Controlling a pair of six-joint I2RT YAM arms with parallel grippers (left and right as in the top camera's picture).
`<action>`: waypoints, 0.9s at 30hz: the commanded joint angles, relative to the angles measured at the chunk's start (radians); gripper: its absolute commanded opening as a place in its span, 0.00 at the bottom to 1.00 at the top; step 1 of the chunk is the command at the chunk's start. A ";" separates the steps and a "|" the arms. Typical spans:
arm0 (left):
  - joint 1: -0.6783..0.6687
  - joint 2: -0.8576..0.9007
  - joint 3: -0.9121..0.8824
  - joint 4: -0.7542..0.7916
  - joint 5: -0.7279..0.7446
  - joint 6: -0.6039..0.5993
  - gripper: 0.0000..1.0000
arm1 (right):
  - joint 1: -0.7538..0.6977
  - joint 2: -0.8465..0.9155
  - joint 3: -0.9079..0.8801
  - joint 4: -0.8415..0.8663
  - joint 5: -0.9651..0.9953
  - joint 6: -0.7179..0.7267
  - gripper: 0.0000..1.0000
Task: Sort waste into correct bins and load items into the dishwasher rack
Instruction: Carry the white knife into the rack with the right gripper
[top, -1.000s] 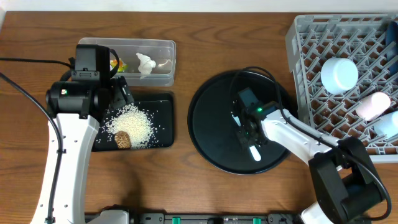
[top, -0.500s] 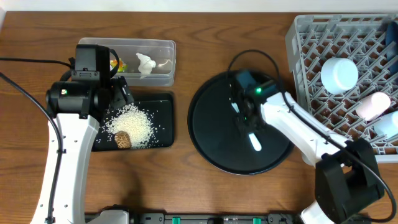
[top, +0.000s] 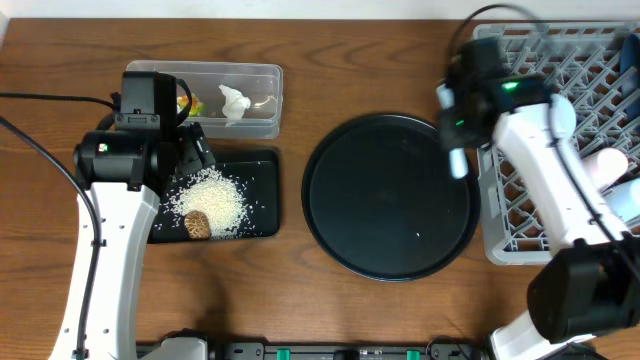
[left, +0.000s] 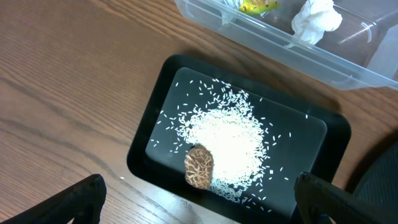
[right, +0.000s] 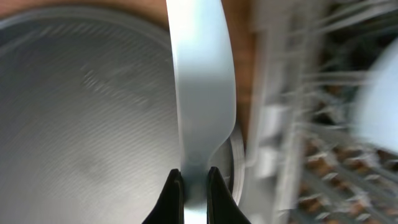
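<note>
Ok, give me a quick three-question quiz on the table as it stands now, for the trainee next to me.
1. True or false: the rice grains lie in the black tray together with the brown lump.
2. The right end effector is: A) open, B) shut on a pale utensil, C) shut on a pink cup.
3. Which two things lie in the clear tub?

Key:
1. True.
2. B.
3. The yellow-green wrapper and the white tissue.
</note>
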 joint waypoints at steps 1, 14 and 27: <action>-0.001 0.004 0.002 -0.005 -0.011 0.013 0.98 | -0.082 0.003 0.027 0.024 0.030 -0.069 0.01; 0.000 0.004 0.002 -0.005 -0.011 0.013 0.98 | -0.225 0.051 0.026 0.148 0.034 -0.114 0.02; -0.001 0.004 0.002 -0.005 -0.011 0.013 0.98 | -0.235 0.106 0.048 0.137 -0.007 -0.108 0.98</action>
